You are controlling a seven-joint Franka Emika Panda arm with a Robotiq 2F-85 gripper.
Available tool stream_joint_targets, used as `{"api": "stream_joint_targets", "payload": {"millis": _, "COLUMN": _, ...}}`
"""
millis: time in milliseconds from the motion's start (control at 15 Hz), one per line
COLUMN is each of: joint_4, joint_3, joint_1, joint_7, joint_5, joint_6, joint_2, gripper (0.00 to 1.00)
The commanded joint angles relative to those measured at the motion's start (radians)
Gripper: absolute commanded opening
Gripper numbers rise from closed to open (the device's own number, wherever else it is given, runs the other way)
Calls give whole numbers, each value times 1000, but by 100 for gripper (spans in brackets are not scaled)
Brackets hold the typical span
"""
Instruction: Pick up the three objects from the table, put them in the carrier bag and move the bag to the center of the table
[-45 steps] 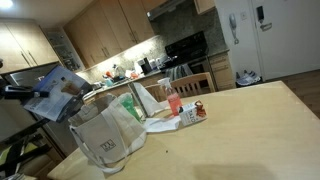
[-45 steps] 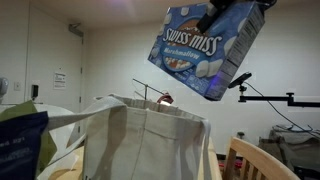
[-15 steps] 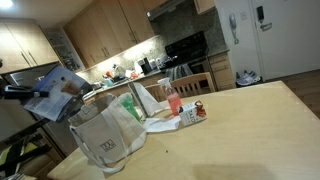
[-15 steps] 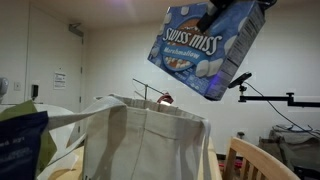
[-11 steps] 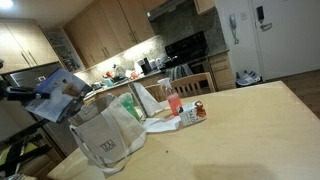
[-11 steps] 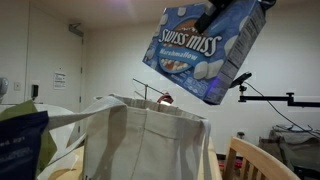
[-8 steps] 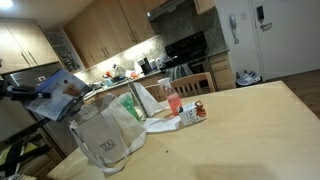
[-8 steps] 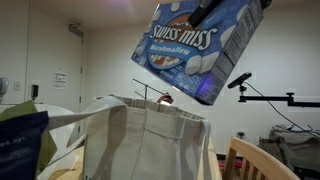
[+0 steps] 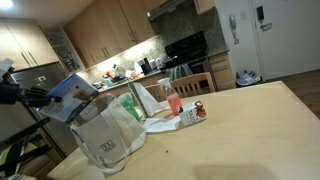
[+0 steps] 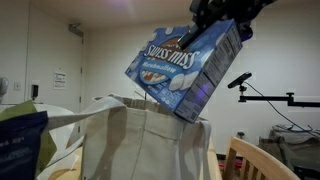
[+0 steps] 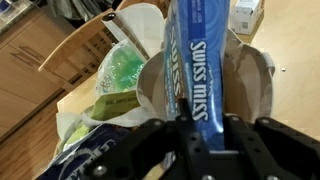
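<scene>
Wrist view: pincer (image 11: 208, 132) clamps tilted blue carton (image 11: 193, 60) above carrier bag (image 11: 252, 85).

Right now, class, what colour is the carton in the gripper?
Light blue with white lettering; the carton shows best in an exterior view.

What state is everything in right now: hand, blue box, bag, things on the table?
carrier bag: standing upright, mouth open.
blue carton: in the air, tilted, over the carrier bag's mouth.
hand: shut on the blue carton.
red-and-white packet: lying on the table.
pink bottle: standing upright.
</scene>
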Motion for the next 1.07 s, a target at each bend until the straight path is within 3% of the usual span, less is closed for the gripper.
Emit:
{"api": "stream_joint_targets", "payload": {"millis": 0, "joint_4": -10, "joint_3": -16, "joint_1": -38, "joint_7": 88, "joint_5": -74, "joint_6": 20, "joint_2": 1, "gripper": 5}}
{"api": "stream_joint_targets", "payload": {"millis": 467, "joint_4": -14, "joint_3": -22, "joint_1": -45, "joint_7": 51, "joint_5": -72, "joint_6": -57, "joint_2": -27, "gripper": 5}}
{"api": "stream_joint_targets", "payload": {"millis": 800, "joint_4": -1, "joint_3": 4, "joint_1": 6, "joint_7": -80, "joint_5": 40, "joint_6": -160, "joint_2": -78, "gripper": 5}}
{"api": "stream_joint_targets", "payload": {"millis": 1000, "joint_4": 23, "joint_3": 18, "joint_1": 29, "joint_7": -129, "joint_5": 28, "joint_6": -223, "joint_2": -96, "gripper": 5}}
